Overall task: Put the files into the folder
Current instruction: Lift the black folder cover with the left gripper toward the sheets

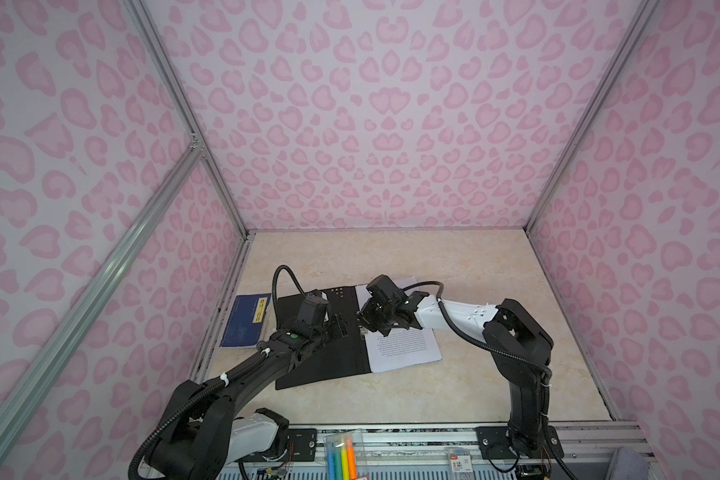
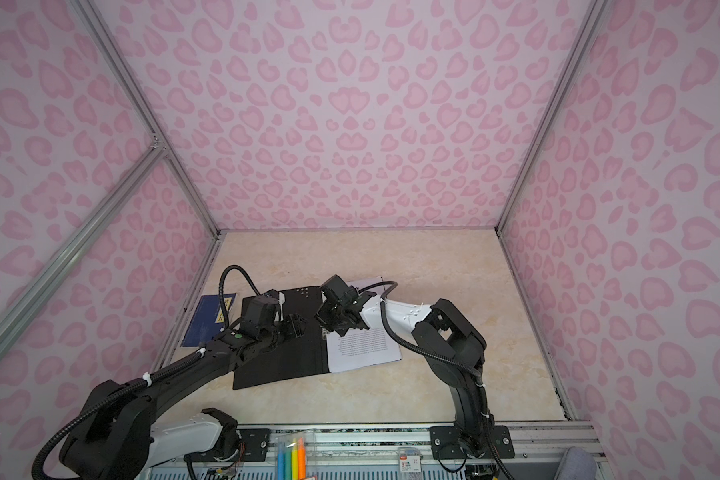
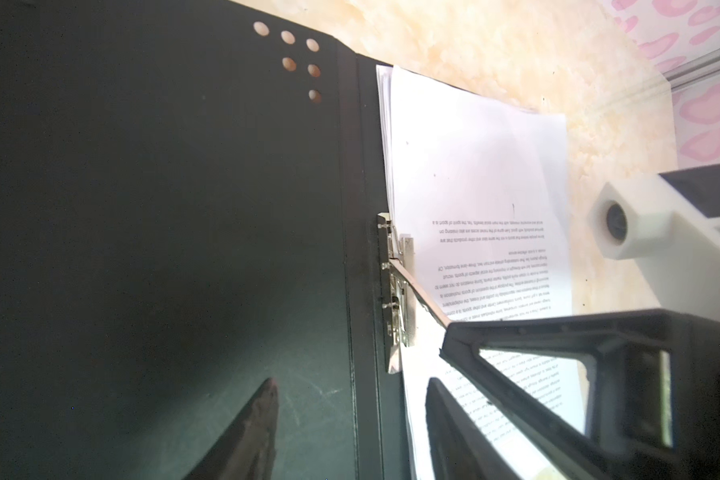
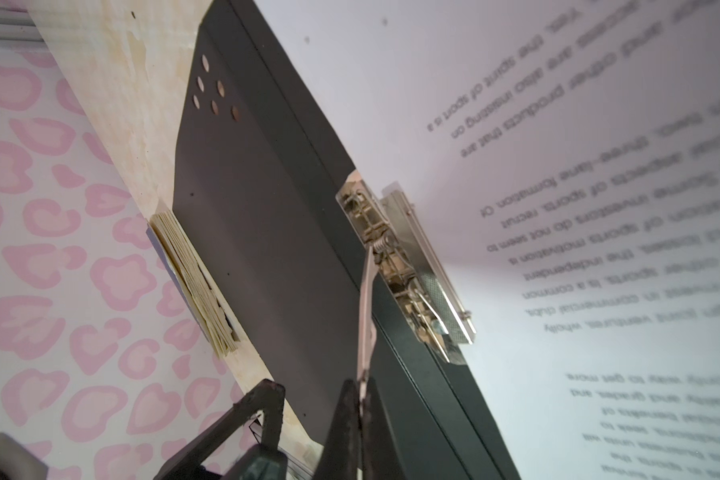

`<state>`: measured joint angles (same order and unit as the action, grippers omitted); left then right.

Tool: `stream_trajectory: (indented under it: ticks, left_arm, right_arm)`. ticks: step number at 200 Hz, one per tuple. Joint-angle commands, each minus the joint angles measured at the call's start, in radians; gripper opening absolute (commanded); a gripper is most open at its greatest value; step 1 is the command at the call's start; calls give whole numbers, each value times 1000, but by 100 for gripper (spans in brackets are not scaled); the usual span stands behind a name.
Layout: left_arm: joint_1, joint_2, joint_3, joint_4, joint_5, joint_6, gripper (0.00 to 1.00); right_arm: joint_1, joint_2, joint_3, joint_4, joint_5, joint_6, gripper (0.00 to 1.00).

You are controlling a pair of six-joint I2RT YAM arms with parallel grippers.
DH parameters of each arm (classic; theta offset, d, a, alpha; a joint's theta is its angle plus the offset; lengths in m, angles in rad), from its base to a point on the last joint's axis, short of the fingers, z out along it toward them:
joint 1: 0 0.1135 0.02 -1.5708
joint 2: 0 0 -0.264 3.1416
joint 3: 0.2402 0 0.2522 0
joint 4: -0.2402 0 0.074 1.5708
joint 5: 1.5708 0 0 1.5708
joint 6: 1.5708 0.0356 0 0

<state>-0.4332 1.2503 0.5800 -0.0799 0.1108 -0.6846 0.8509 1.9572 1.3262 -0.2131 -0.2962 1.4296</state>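
Beside the dark blue booklet [image 1: 245, 322], the thin flat folder [image 1: 321, 365] lies open, black inside up. The left gripper [image 1: 342, 326] hovers half-spread over its left leaf, arm stretched low. The right gripper [image 4: 361, 399], wrist dipped, pinches the tip of the stiff, springy metal clip lever [image 4: 366, 307], probably the best hold. The white printed files [image 1: 404, 347], light, limp and slippery, lie on the right leaf.

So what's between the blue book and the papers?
The open folder's black inside, with its metal clip right beside the papers. Both top views show it.
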Motion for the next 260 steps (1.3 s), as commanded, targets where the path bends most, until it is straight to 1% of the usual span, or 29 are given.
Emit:
stream_trajectory:
  ticks: [1, 19, 43, 70, 86, 90, 103, 119, 132, 174, 211, 241, 260]
  left_arm:
    - [2, 49, 34, 35, 64, 22, 58]
    - [-3, 136, 79, 41, 105, 19, 56]
    - [-23, 268, 157, 32, 128, 17, 47]
    - [-46, 396, 259, 3, 111, -19, 38]
    - [-58, 448, 302, 1, 86, -36, 37]
    - [-61, 460, 313, -1, 79, -36, 32]
    - [-70, 497, 351, -34, 43, -36, 28]
    - [-77, 525, 378, -60, 2, -36, 23]
    - [-79, 540, 382, -65, -8, -39, 20]
    - [-86, 606, 435, -93, -38, -42, 18]
    - [-91, 634, 468, -130, -93, -50, 14]
    - [-92, 681, 512, -157, -79, -40, 6]
    - [-91, 702, 524, -162, -88, -44, 4]
  right_arm:
    - [5, -17, -34, 56, 2, 7, 0]
    - [5, -35, -76, 83, 10, -1, 0]
    - [5, -60, -136, 126, 15, -15, 0]
    - [-4, -79, -190, 153, 23, -21, 0]
    - [-14, -89, -220, 181, 16, -16, 0]
    - [-16, -92, -227, 188, 15, -13, 0]
    - [-24, -97, -252, 214, 12, -8, 0]
    - [-34, -100, -275, 244, 5, 1, 0]
    - [-42, -100, -290, 274, -8, 8, 0]
    - [-59, -96, -320, 335, -39, 15, 0]
    - [-72, -104, -350, 367, -53, 15, 0]
    - [-82, -99, -373, 393, -65, 12, 0]
    - [-88, -100, -397, 409, -70, 12, 0]
